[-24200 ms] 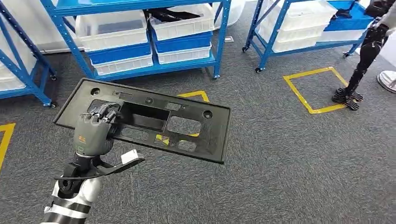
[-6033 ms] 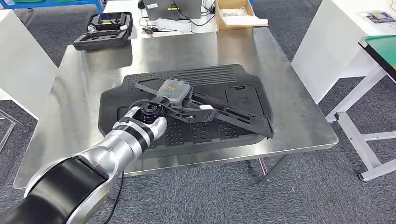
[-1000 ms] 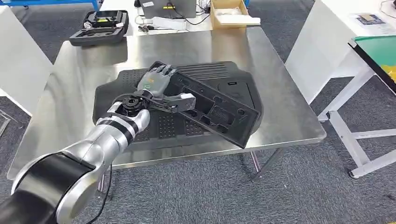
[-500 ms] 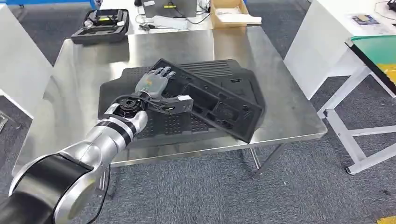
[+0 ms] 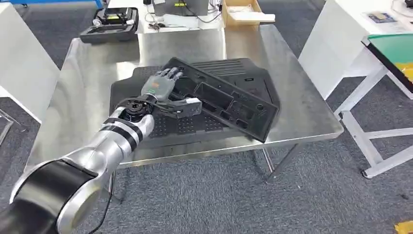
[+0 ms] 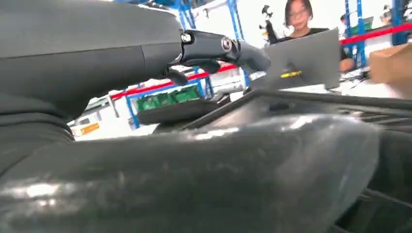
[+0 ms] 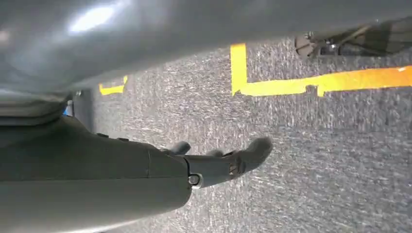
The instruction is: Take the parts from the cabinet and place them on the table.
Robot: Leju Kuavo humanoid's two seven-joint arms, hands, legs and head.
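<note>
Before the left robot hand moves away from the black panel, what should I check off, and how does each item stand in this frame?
1. Left robot hand has let go of the black panel: ok.
2. Panel over the steel table: ok.
3. Panel lying flat: not ok; it rests tilted on the large black part.
4. Panel's right corner inside table's front edge: cannot tell.
5. Right robot hand out of the way, hanging over carpet: ok.

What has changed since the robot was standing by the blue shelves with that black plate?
The robot has walked to the steel table, and the left hand has brought the black frame panel down onto the large black panel lying there. The hand has let go of the frame panel. The right hand hangs over the carpet.
</note>
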